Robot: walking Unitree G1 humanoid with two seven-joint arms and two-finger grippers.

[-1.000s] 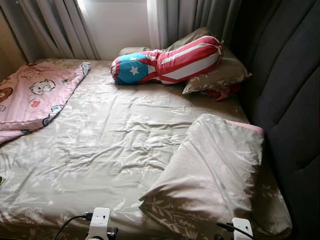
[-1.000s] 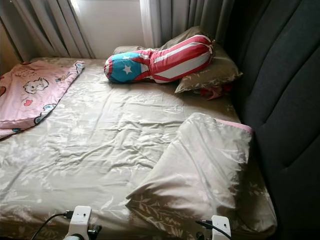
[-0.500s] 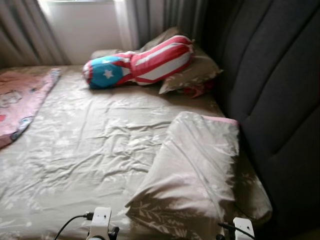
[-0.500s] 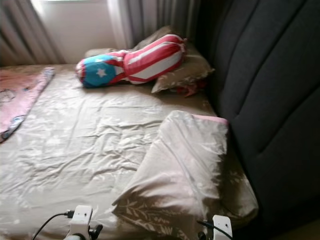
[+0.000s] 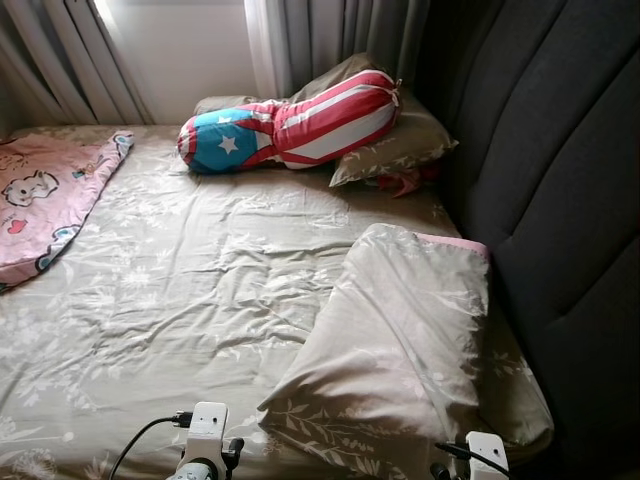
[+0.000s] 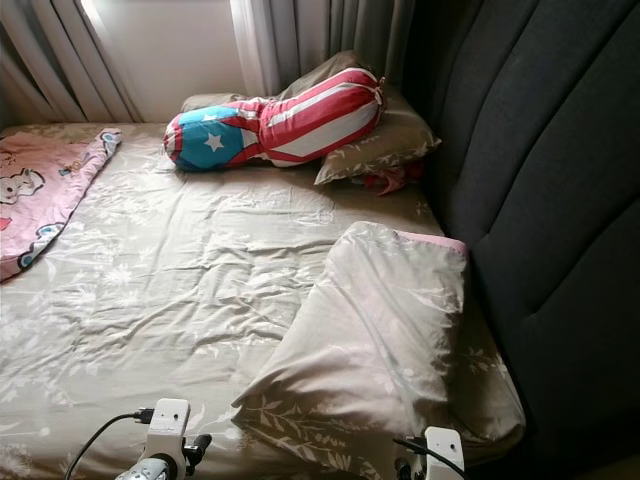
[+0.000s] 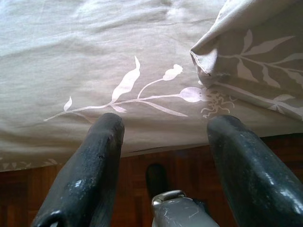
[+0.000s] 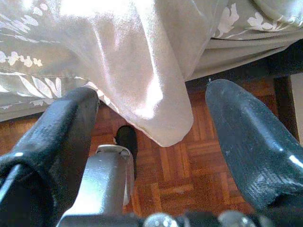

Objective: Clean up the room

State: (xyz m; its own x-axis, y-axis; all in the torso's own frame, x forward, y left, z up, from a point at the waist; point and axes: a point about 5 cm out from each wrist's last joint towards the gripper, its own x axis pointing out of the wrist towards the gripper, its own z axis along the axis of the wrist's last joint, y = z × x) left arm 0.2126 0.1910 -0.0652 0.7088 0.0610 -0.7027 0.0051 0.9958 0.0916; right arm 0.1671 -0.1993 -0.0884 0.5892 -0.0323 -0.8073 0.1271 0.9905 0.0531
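Note:
A beige leaf-print pillow lies askew at the bed's near right, by the dark headboard. At the far end, a red-striped bolster with a blue star end rests on another beige pillow. A pink cartoon blanket lies folded at the far left. My left gripper is open, low at the bed's front edge, near a corner of the pillow. My right gripper is open, and a corner of beige fabric hangs off the bed's edge ahead of it.
A wrinkled beige sheet covers the mattress. Grey curtains and a white wall stand behind the bed. A small red cloth pokes out under the far pillow. Wood parquet floor lies below the bed edge.
The whole view has swung to the right over the last second, then back a little to the left, so the camera moved. Pillows, bolster and blanket lie as before.

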